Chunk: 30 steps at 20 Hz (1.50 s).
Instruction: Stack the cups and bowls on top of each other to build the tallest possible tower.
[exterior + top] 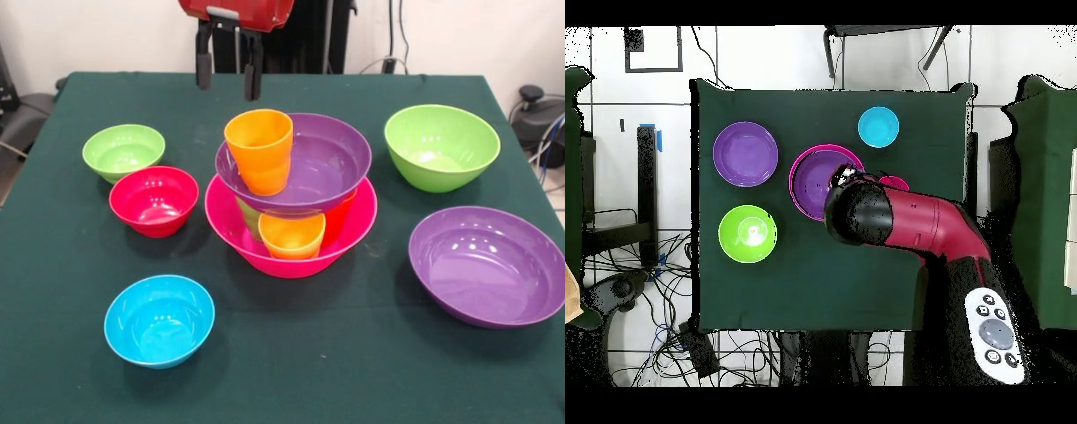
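Note:
The tower stands mid-table: a large hot-pink bowl [228, 223] holds a yellow-orange cup [291, 237], a green cup [248, 216] and a red-orange cup [341, 216]. A wide purple bowl [328, 163] rests on these cups. An orange cup [259, 150] stands upright in its left part. My gripper [229, 72] hangs open and empty above and behind the tower, apart from it. In the overhead view the arm [905, 222] covers the gripper and part of the tower's purple bowl [812, 182].
Loose bowls stand on the green table [353, 380]: small light-green [124, 150], red [154, 200], blue [159, 320], medium light-green [441, 146], second purple [488, 265]. The overhead view shows the purple [745, 154], medium light-green [747, 233] and blue [878, 127] bowls.

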Motion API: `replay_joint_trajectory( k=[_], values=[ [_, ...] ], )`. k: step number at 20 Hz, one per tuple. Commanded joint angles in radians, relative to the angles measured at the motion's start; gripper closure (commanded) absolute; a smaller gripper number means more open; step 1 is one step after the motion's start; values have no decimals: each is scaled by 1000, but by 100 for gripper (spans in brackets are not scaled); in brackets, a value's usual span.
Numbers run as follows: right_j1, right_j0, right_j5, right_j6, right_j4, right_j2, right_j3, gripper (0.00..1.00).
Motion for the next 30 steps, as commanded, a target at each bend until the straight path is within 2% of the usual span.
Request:
replay_joint_trajectory(
  k=[1, 7, 13, 21, 26, 30],
  values=[
    [95, -19, 186, -108, 10, 132, -184, 0],
    [168, -22, 322, -121, 5, 138, -366, 0],
    [270, -7, 480, -145, -22, 149, -620, 0],
    [479, 22, 617, -260, -78, 207, -936, 0],
    [645, 69, 723, -322, -120, 263, -1184, 0],
    [713, 100, 752, -317, -157, 288, -1298, 0]
  ],
)
